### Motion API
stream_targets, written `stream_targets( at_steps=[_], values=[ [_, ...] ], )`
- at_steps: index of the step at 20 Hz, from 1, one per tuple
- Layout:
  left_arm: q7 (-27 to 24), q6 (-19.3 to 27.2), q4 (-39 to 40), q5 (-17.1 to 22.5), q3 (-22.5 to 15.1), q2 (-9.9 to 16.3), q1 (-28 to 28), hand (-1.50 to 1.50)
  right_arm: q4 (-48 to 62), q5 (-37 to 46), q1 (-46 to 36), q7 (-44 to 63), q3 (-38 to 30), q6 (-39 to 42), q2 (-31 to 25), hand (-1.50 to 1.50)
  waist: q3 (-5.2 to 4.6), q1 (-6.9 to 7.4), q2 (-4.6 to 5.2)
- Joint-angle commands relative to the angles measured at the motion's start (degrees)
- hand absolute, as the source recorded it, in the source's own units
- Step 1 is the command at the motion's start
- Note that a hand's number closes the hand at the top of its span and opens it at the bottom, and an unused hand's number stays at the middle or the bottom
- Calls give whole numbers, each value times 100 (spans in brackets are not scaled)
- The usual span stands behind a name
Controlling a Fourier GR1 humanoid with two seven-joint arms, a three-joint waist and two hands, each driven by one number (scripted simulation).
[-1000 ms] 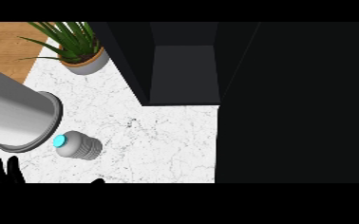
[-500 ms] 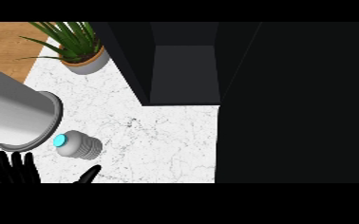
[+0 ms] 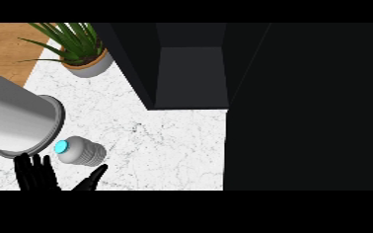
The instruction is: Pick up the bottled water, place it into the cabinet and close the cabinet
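While the bottled water [image 3: 80,151] (blue cap showing) stands on the white marble bench [image 3: 167,143], a black hand [image 3: 44,176] with fingers spread open rises at the lower left edge just below it, not touching. An open dark cabinet [image 3: 191,74] sits behind, a potted plant [image 3: 80,49] at top left.

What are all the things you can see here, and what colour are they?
Bottle: one, clear grey with a blue cap, low on the left of the counter.
Plant: one, green leaves in a grey pot, top left.
Cabinet: one, black, open, top middle.
Cylinder: one, big and silver-grey, left edge, beside the bottle.
Counter: one, white marble; a brown wooden strip shows at the top left.
Hand: one, black, open, bottom left, just below the bottle.
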Motion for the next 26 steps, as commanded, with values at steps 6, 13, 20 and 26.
stream_targets(
  at_steps=[6, 13, 20, 26],
  values=[
    [-1025, -557, 1758, 696, 571, -5, -827, -150, -964, -713, 525, 52, -512, 192, -172, -150, 4, -14, 8],
    [-1413, -1024, 2842, 867, 1217, 121, -1292, -150, -845, -846, 945, -423, -833, 534, -293, -150, 7, -37, 3],
    [-2033, -1780, 4019, 1090, 1541, 90, -1870, -150, -1025, -789, 854, -284, -724, 306, -67, -150, 1, 7, 24],
    [-2238, -2769, 4386, 1405, 1691, 182, -2082, -150, -761, -435, 791, -506, -654, 479, 0, -150, 5, 16, 13]
  ],
)
